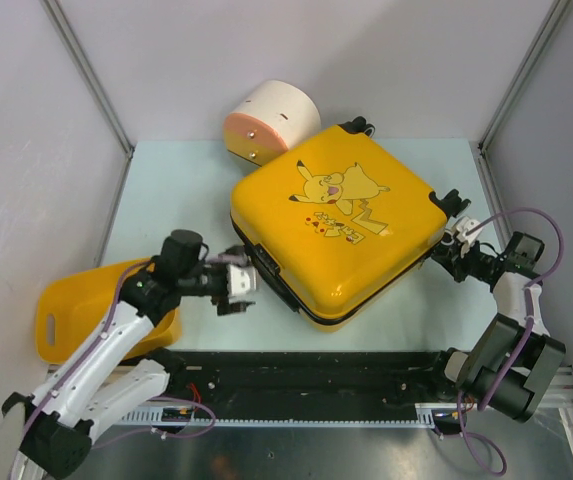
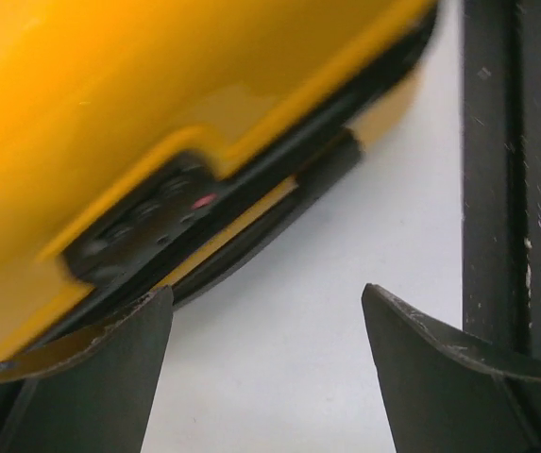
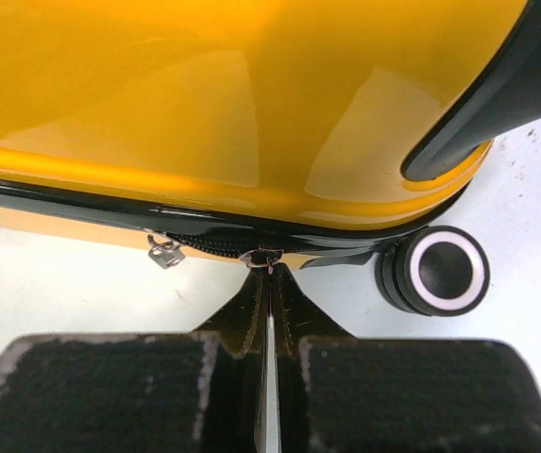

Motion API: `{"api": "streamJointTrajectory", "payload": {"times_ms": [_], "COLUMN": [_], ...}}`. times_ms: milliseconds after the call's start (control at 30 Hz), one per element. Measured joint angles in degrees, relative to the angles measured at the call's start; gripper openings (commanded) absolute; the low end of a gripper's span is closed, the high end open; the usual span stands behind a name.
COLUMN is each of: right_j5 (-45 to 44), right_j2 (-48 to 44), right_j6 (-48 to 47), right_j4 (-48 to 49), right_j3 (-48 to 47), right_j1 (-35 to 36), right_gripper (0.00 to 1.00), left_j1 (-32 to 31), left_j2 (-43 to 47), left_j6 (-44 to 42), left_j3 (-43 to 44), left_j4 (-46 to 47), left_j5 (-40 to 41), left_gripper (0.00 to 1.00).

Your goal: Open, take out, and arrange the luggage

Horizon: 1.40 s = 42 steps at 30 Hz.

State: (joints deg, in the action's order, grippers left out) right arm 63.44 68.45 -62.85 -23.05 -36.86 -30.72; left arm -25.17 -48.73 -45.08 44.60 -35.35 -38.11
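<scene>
Currently unzipping: R fingers clamped together on zip pull of suitcase; L fingers apart, holding nothing. Next: drag pull along seam w/o slipping.

- Worktop: pale blue-green and flat. A black rail runs along its near edge, where my two arms are mounted.
- Luggage: closed and lying flat at the centre, printed shell up, turned cornerwise. A wheel sits low beside the surface on my right.
- Yellow tub: at the near left edge, partly under my left arm, apart from the luggage.
- Cream-and-orange container: upright at the far edge, just beside the luggage's far corner.
</scene>
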Motion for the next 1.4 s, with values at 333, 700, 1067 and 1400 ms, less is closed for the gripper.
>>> {"api": "streamJointTrajectory", "payload": {"times_ms": [333, 700, 1067, 1400], "right_j5": [-3.32, -4.17, -2.93, 2.27], "right_j2": [-0.52, -0.90, 0.96, 10.34], "right_j6": [3.74, 4.39, 4.33, 0.17], "right_j4": [2.27, 2.69, 5.75, 13.55], "right_j3": [0.00, 0.00, 0.07, -1.84], "right_j1": [1.36, 1.53, 0.33, -2.45], "right_gripper": [0.00, 0.00, 0.00, 0.00], "left_j1": [-13.68, -16.55, -17.46, -15.32], "left_j2": [-6.54, -13.84, -16.72, -14.60], "left_j6": [-26.12, -29.94, -31.39, -38.71], "left_j3": [-4.31, -4.17, -6.01, -8.59], "left_j4": [-3.63, 2.89, 9.97, 12.52], "left_j5": [5.99, 10.58, 15.37, 14.53], "left_gripper": [0.79, 0.79, 0.19, 0.00]}}
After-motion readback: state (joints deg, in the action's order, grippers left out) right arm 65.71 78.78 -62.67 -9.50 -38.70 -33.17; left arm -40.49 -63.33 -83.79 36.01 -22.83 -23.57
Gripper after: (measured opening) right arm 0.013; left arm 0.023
